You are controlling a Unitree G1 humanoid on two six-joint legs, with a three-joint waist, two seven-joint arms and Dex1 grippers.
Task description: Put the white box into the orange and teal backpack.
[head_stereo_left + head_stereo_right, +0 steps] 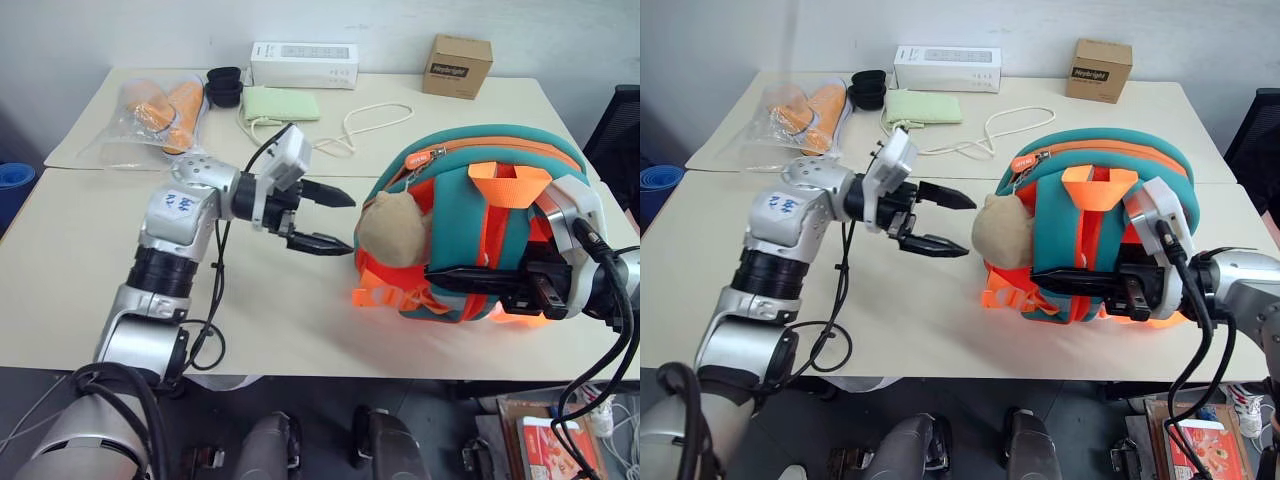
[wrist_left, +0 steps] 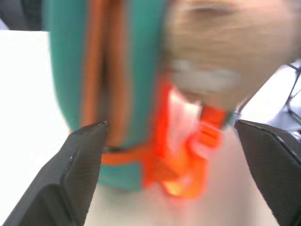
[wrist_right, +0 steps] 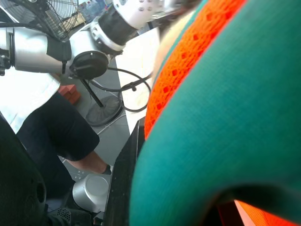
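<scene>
The orange and teal backpack (image 1: pixel 480 215) stands on the pale table (image 1: pixel 80 280) at the right, its teal front and orange straps facing me. A tan plush toy (image 1: pixel 392 228) hangs at its left side. My left gripper (image 1: pixel 350 222) is open, level, pointing at the plush toy a short way to its left with nothing between the fingers. In the left wrist view the two fingers (image 2: pixel 84 165) frame the backpack (image 2: pixel 117 84). My right gripper (image 1: pixel 440 274) lies across the backpack's lower front, shut on its fabric. The white box is in view.
At the table's far edge are a long white carton (image 1: pixel 304 64), a brown cardboard box (image 1: pixel 457 65), a pale green pouch (image 1: pixel 282 104) with a white cord (image 1: pixel 372 122), black cups (image 1: pixel 224 86) and a plastic bag of orange items (image 1: pixel 160 110). The table's near left is bare.
</scene>
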